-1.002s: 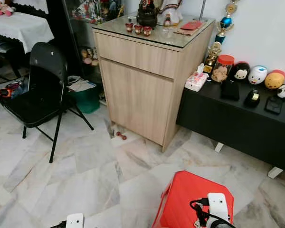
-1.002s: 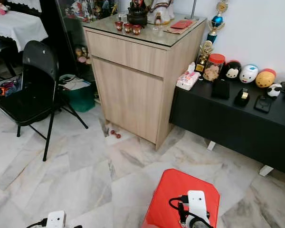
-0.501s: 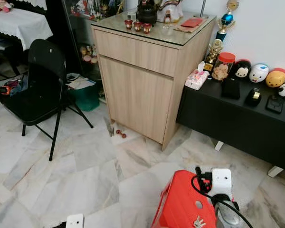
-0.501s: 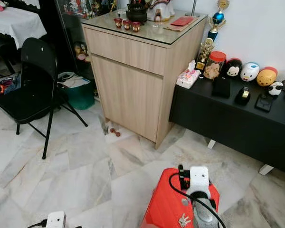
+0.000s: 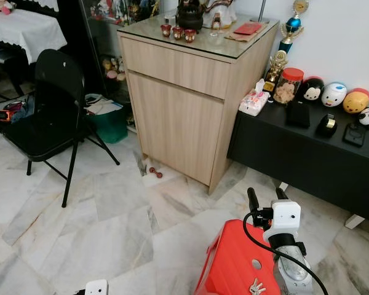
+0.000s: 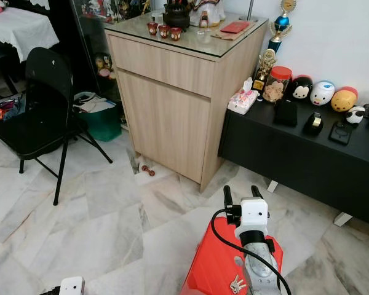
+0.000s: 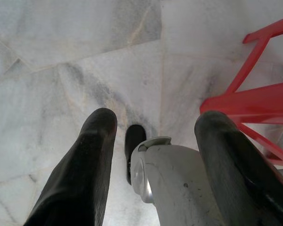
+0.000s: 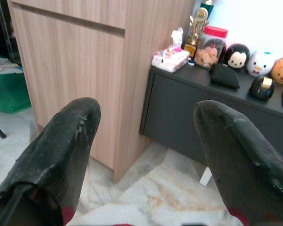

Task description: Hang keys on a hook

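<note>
Keys (image 5: 256,286) lie on the red stool (image 5: 234,258) at the robot's feet, not yet picked up. Above the stool's far edge the right gripper (image 5: 264,195) hovers, its fingers spread wide and holding nothing, aimed toward the cabinet (image 5: 184,92). High over the floor, the left gripper (image 7: 151,141) is also open and empty. No hook can be made out. I judge the pickup comes next: tip the right gripper down and back onto the keys.
</note>
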Tool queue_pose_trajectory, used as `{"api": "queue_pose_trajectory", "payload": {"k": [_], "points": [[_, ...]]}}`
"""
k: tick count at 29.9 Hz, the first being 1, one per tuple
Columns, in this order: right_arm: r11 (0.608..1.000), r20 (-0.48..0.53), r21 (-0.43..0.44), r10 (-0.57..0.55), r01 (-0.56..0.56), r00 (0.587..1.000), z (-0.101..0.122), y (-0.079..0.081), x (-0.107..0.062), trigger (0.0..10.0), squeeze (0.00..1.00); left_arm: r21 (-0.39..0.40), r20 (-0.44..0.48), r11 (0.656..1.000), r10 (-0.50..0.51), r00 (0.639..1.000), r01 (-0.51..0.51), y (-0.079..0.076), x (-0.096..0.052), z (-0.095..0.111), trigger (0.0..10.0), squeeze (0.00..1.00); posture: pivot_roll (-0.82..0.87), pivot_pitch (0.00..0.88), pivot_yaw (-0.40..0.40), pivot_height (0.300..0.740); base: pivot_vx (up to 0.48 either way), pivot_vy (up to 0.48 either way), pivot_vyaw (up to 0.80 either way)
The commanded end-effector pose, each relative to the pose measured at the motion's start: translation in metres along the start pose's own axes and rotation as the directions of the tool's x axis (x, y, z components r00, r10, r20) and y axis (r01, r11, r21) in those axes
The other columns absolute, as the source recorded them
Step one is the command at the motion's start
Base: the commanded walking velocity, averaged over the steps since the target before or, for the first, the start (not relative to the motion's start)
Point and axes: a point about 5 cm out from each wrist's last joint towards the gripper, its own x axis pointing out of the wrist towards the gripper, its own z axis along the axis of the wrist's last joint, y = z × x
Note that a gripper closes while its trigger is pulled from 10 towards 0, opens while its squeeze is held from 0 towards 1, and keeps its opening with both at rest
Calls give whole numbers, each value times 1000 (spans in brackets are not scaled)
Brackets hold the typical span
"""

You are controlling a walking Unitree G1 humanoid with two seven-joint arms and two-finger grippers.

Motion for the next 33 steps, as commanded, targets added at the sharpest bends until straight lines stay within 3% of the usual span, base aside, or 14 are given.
{"api": "queue_pose_trajectory", "payload": {"k": [1, 5, 8, 29, 33], "points": [[999, -21, 19, -29, 29, 999, -1, -2, 0, 10000, 0, 20, -4, 1000, -9, 1000, 9, 0, -1, -2, 10000, 0, 7, 0, -31, 740, 0, 0, 0], [999, -19, 21, -33, 34, 999, 3, -3, 4, 10000, 0, 21, -5, 1000, -7, 1000, 7, 0, -1, -3, 10000, 0, 8, 0, -31, 740, 0, 0, 0], [994, -88, 28, -102, 105, 991, -1, -11, 10, 10000, 0, 23, -6, 1000, -10, 1000, 10, 0, -1, -3, 10000, 0, 8, 0, -30, 740, 0, 0, 0], [994, -139, 36, -99, 105, 985, -3, -5, 17, 10000, 0, 21, -2, 1000, -3, 1000, 4, 1, 0, 1, 10000, 0, 16, 0, -29, 617, 0, 0, 0], [993, -151, 41, -107, 114, 983, -4, -6, 18, 10000, 0, 20, -4, 1000, -3, 1000, 3, 1, 0, 1, 10000, 0, 17, 0, -28, 617, 0, 0, 0]]}}
